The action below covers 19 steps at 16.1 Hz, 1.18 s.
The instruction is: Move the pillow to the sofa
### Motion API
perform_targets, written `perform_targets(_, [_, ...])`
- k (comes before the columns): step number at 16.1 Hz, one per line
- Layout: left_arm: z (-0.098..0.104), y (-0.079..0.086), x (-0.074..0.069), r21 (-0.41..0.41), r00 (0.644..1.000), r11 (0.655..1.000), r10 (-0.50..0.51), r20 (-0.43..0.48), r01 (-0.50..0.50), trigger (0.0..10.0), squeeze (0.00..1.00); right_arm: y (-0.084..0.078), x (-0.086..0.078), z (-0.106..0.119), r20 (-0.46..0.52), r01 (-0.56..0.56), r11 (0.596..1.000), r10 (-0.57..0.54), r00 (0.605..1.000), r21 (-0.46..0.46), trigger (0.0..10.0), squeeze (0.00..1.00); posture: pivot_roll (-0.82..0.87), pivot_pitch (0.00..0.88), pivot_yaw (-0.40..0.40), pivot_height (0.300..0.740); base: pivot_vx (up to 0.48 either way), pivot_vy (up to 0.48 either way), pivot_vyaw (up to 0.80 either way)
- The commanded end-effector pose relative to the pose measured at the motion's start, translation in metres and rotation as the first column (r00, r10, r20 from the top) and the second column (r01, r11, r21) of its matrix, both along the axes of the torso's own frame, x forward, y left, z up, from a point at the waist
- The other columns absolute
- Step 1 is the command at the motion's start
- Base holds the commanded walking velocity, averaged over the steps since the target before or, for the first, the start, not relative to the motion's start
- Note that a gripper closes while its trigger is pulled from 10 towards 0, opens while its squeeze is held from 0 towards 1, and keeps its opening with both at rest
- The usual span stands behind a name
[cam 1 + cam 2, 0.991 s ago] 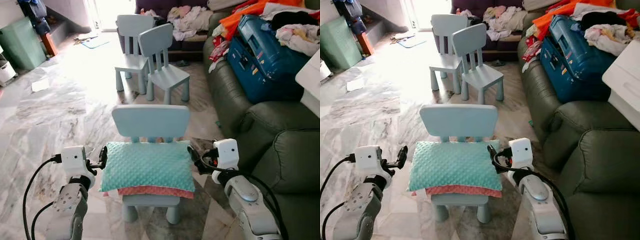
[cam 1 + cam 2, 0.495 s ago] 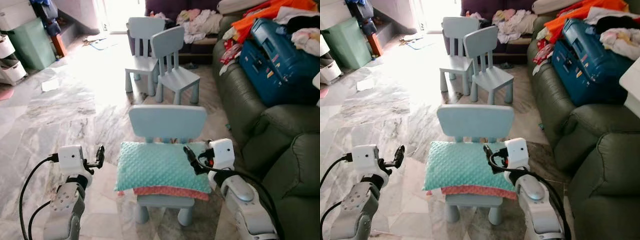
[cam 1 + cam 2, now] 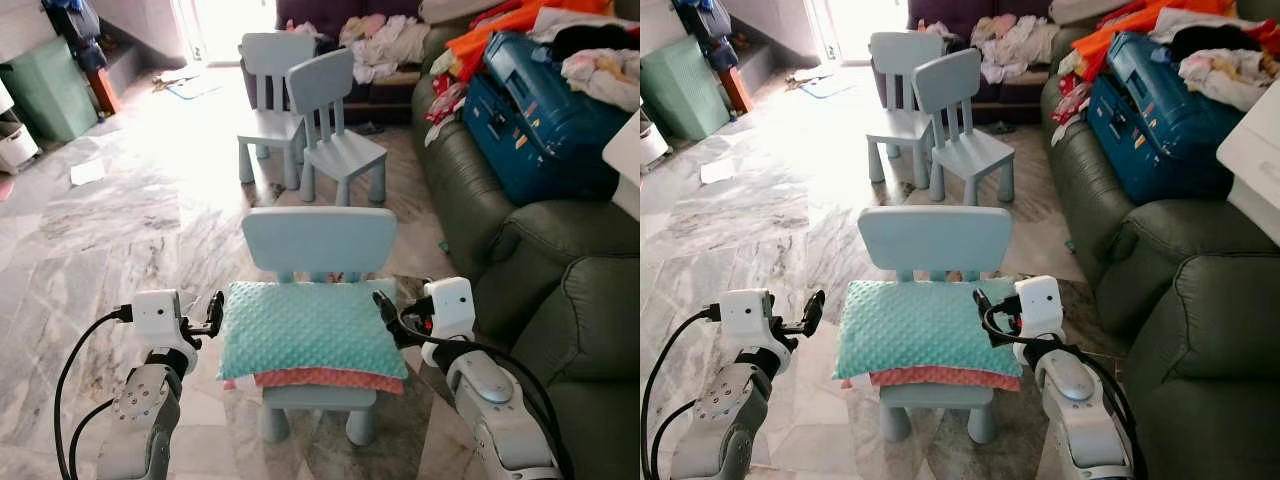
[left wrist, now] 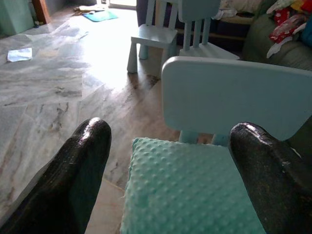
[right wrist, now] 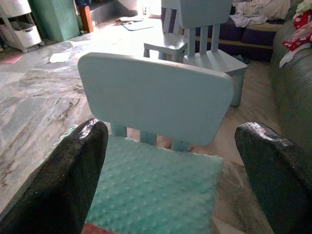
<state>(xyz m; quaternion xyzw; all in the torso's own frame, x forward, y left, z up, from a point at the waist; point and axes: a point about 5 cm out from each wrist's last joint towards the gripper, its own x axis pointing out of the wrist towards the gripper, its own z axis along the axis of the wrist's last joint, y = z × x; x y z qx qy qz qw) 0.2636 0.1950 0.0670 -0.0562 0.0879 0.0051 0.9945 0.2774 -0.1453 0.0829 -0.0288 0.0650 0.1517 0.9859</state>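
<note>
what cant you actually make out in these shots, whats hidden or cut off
- Chair seat: covered by the pillow, head views.
- Pink layer under the pillow: just an edge peeks out, so what it is stays unclear.
- Sofa: cut by the right edge; its far cushions are buried under a blue suitcase and clothes.
- Left gripper and right gripper: contact with the pillow's sides unclear.

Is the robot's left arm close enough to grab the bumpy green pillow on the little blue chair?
Probably yes. The left gripper hovers open right beside the bumpy teal pillow's left edge on the pale blue chair, with nothing between them. The right gripper flanks the other side.
</note>
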Motion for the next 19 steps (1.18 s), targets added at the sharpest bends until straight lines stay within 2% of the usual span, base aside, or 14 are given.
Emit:
perform_targets(1, [0.0025, 0.0023, 0.0015, -0.001, 1.000, 1.000, 0.005, 0.009, -0.005, 10.0, 0.00, -0.0012, 0.0018, 0.0010, 0.007, 0.003, 1.000, -0.002, 1.000, 0.000, 10.0, 0.00, -0.05, 0.034, 0.036, 0.740, 0.000, 0.000, 0.00])
perform_targets(13, [0.0016, -0.0002, 0.0032, -0.029, 1.000, 1.000, 0.005, 0.015, -0.004, 10.0, 0.00, -0.0027, 0.0043, 0.0031, 0.019, -0.008, 1.000, 0.008, 1.000, -0.018, 10.0, 0.00, -0.06, 0.020, 0.028, 0.740, 0.271, 0.000, 0.00])
perform_targets(19, [0.0013, -0.0019, 0.0011, -0.043, 1.000, 0.999, 0.005, 0.022, -0.004, 10.0, 0.00, -0.0031, 0.0022, 0.0014, 0.014, -0.009, 1.000, 0.009, 1.000, -0.020, 10.0, 0.00, -0.06, 0.026, 0.025, 0.740, 0.000, 0.000, 0.00])
